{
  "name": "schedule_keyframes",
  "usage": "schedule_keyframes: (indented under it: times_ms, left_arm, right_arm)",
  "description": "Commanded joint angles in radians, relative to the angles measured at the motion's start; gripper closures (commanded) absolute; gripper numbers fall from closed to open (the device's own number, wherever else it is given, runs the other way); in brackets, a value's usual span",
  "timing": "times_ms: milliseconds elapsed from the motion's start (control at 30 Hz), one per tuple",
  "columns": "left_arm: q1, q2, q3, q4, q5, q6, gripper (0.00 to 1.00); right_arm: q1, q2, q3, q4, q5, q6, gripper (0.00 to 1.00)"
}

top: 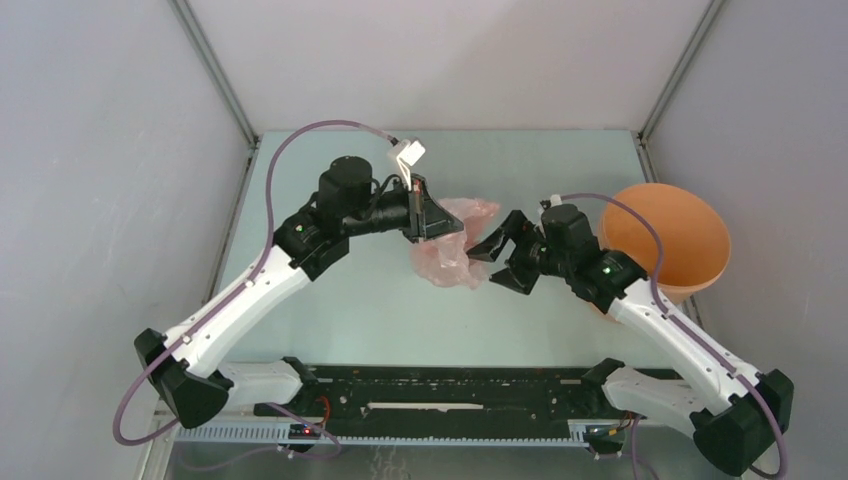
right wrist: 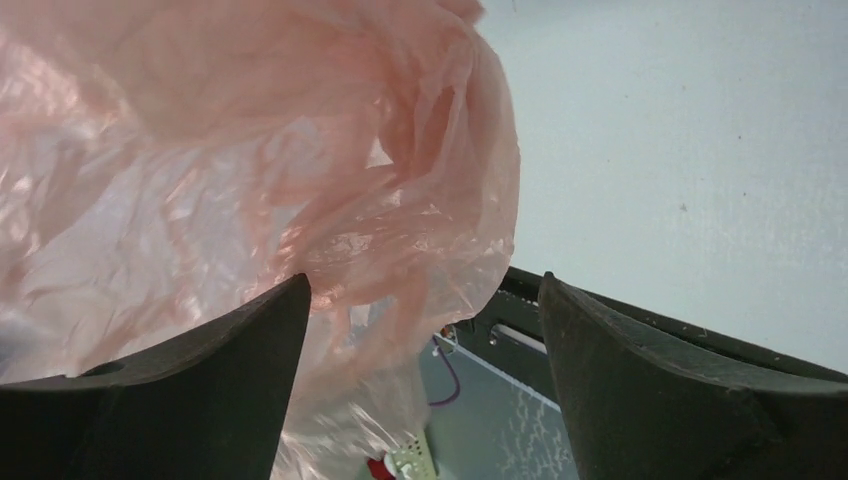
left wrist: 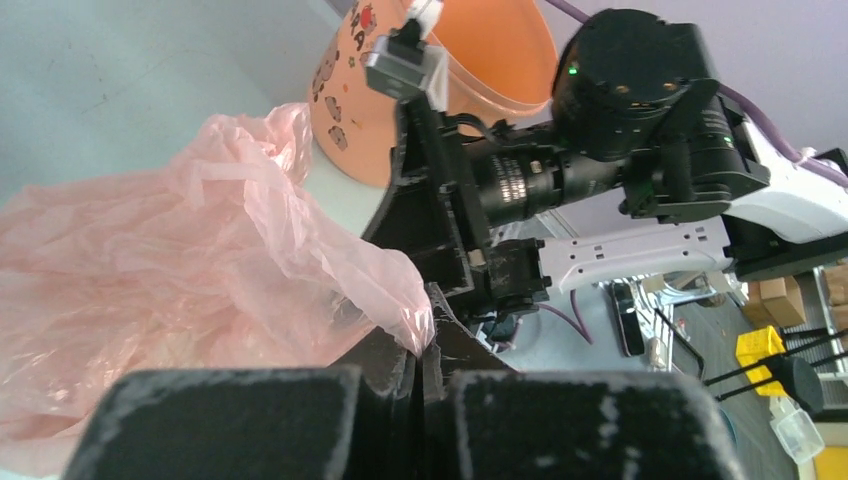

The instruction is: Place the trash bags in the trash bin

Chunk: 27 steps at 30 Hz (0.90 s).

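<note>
Your left gripper (top: 438,225) is hiding part of the thin, wrinkled pale-pink plastic bag (top: 452,260), its jaws pinching the bag's edge. Your right gripper (top: 493,265) is gaping wide just beside the bag, with the round orange plastic bin (top: 690,250) standing well apart.

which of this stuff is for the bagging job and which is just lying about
For the job: pink trash bag, orange bin, left gripper shut on the bag, right gripper open.
Lying about: yellow box and clear container, in the background.
</note>
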<state>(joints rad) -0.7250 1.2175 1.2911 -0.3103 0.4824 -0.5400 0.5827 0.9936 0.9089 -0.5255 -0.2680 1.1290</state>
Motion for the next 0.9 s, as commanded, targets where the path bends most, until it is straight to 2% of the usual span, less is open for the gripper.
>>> schedule_keyframes:
  times_ms: [0, 33, 167, 333, 467, 600, 767, 867]
  left_arm:
    - [0.007, -0.016, 0.028, 0.041, 0.057, 0.022, 1.00]
    - [0.006, -0.021, 0.020, 0.042, 0.054, 0.022, 1.00]
    - [0.008, -0.062, -0.024, 0.029, 0.023, 0.026, 1.00]
    - [0.029, -0.183, -0.141, -0.012, -0.114, 0.052, 1.00]
    - [0.037, -0.284, -0.266, -0.019, -0.233, 0.064, 1.00]
    - [0.036, -0.367, -0.410, 0.040, -0.282, 0.069, 1.00]
    - [0.036, -0.427, -0.556, 0.055, -0.380, 0.048, 1.00]
    - [0.036, -0.458, -0.631, 0.084, -0.390, 0.011, 1.00]
  right_arm:
    - [0.015, 0.027, 0.030, 0.036, 0.056, 0.002, 0.15]
    - [0.017, 0.028, 0.025, 0.068, 0.058, -0.004, 0.22]
    - [0.013, -0.006, 0.011, 0.159, 0.138, -0.055, 0.63]
    - [0.003, -0.090, -0.001, 0.102, 0.280, -0.216, 1.00]
    - [0.020, -0.139, -0.103, 0.105, 0.326, -0.335, 1.00]
    - [0.067, -0.198, -0.210, 0.150, 0.323, -0.398, 1.00]
    - [0.089, -0.255, -0.284, 0.104, 0.263, -0.481, 1.00]
    - [0.091, -0.232, -0.325, 0.073, 0.157, -0.488, 1.00]
